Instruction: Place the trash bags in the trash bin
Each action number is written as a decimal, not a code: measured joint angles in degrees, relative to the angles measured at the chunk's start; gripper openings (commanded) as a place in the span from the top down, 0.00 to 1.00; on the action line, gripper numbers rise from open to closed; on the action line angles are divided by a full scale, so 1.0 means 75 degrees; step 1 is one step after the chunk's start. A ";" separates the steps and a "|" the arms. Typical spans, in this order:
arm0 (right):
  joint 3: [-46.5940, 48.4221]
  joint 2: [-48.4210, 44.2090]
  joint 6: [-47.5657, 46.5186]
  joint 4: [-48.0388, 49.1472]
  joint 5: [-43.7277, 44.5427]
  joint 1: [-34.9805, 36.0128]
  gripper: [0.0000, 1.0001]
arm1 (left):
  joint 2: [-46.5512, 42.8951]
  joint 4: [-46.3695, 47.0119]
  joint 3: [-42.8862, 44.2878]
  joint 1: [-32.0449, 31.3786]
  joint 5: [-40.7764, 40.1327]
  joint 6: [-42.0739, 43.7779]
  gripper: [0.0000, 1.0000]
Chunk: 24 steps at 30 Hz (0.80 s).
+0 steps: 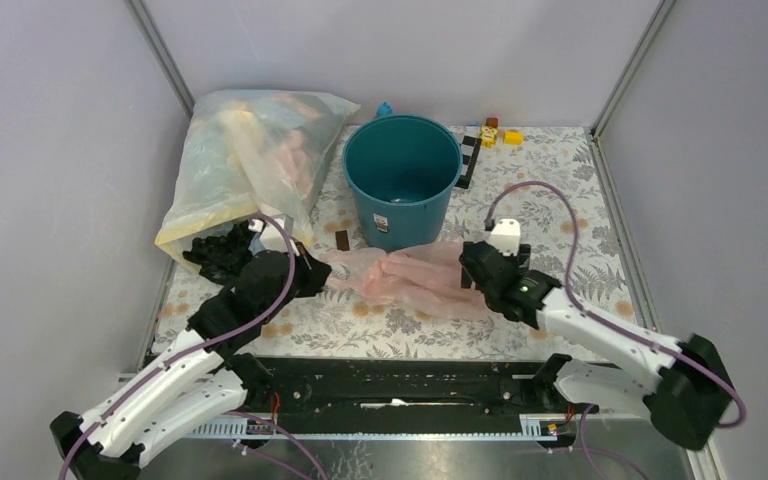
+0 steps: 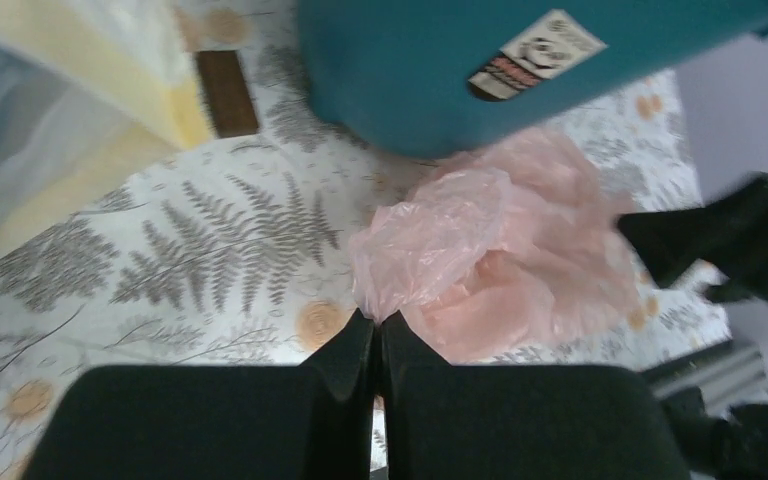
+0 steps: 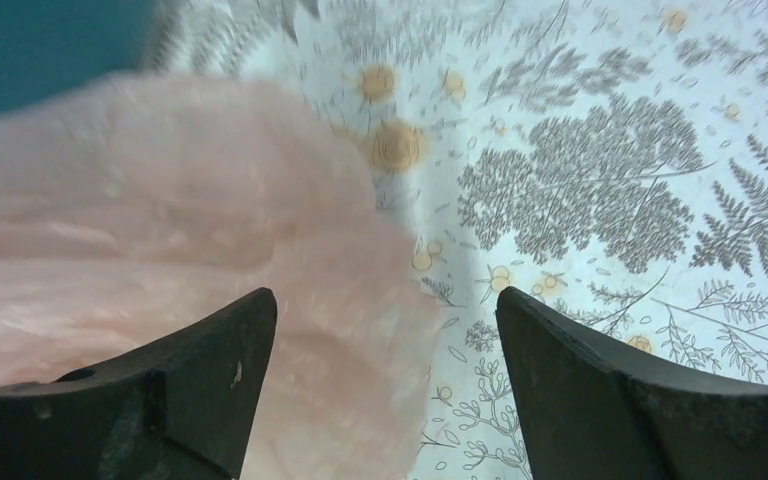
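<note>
At the far left a big yellowish clear sack (image 1: 245, 160) full of pale stuff leans against the side wall, on the fern-printed tablecloth (image 1: 580, 210). My left gripper (image 1: 312, 272) sits just in front of it, raised well above the cloth. On the left wrist camera its jaws are pressed fully together, with the tips at the near edge of the pink trash bag (image 1: 405, 275). I cannot tell if any film is pinched between them. A small dark brown strip (image 1: 343, 241) lies flat beside the bin's left foot. The trash bin (image 1: 402, 175) stands upright at the back middle, white label facing me. The crumpled pink bag lies stretched across the cloth just in front of its base. My right gripper (image 1: 472, 268) is at the bag's right end, jaws spread wide. Pink film lies against one finger (image 3: 160, 390) and partly fills the gap, gripped by nothing. Behind, small coloured blocks (image 1: 497, 133) sit by the back wall.
</note>
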 measured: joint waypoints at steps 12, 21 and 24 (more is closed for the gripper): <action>-0.0012 -0.2078 0.0023 -0.0242 0.0303 0.0000 0.17 | -0.0367 -0.1017 -0.0085 0.0006 -0.1434 -0.0822 1.00; -0.0309 -0.1440 0.0070 0.0230 -0.1746 0.0006 0.22 | -0.0525 -0.0702 -0.0262 0.0006 -0.1020 -0.0562 1.00; -0.0603 -0.1192 0.0187 0.0414 -0.2250 0.0006 0.26 | -0.0425 -0.0691 -0.0262 0.0006 -0.0886 -0.0504 1.00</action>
